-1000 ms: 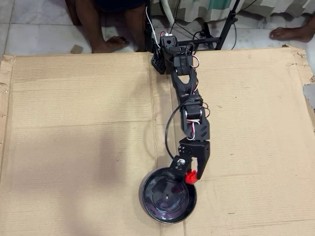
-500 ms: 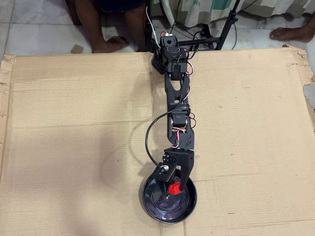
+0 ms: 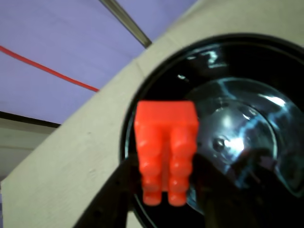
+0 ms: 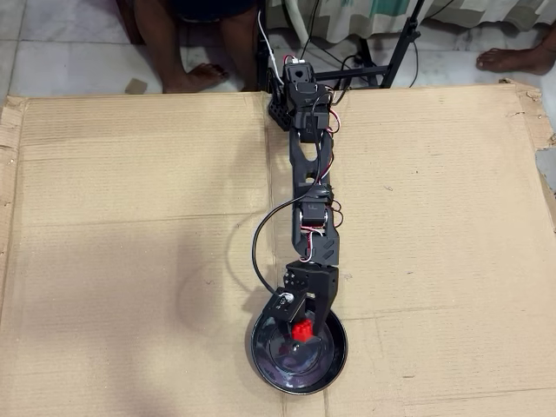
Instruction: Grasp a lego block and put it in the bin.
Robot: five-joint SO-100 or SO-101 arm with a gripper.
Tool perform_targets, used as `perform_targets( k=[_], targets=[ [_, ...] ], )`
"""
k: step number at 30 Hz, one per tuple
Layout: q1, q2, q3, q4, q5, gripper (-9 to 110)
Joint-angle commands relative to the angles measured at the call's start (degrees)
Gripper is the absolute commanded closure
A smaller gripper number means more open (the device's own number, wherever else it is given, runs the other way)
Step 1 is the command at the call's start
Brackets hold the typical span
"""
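Observation:
My gripper [image 4: 301, 331] hangs over the upper part of the bin [image 4: 258, 365], a round glossy black dish on the cardboard, and is shut on the lego block [image 4: 301, 328], a small bright red brick. In the wrist view the red lego block [image 3: 166, 142] sits between my two dark fingers [image 3: 116, 192], studs facing the camera. It is above the left inner part of the black bin [image 3: 247, 118]. The block is off the dish floor as far as I can tell.
A large cardboard sheet [image 4: 130, 217] covers the floor under the arm. The arm's base [image 4: 300, 87] stands at the sheet's far edge. People's bare feet [image 4: 195, 78] and a stand's legs are beyond that edge. A black cable [image 4: 259, 252] loops left of the forearm.
The arm swung left, carrying the red block from beside the bin's upper right rim to over the bin's inside. In the last half second it shifted only slightly.

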Motion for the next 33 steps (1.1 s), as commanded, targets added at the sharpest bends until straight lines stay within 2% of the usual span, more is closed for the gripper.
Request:
perform_targets(
  k=[1,3,9,23,33],
  targets=[
    [0.4,1.5,-2.6,1.2,-1.3,101],
    [0.5,1.5,-2.6,1.1,-2.2,99],
    [0.4,1.8,-2.6,1.1,-2.5,84],
    [0.4,3.6,-1.9,1.4,-2.5,83],
    [-0.6,14.8,-1.6,26.9,-2.5,83]
  ],
)
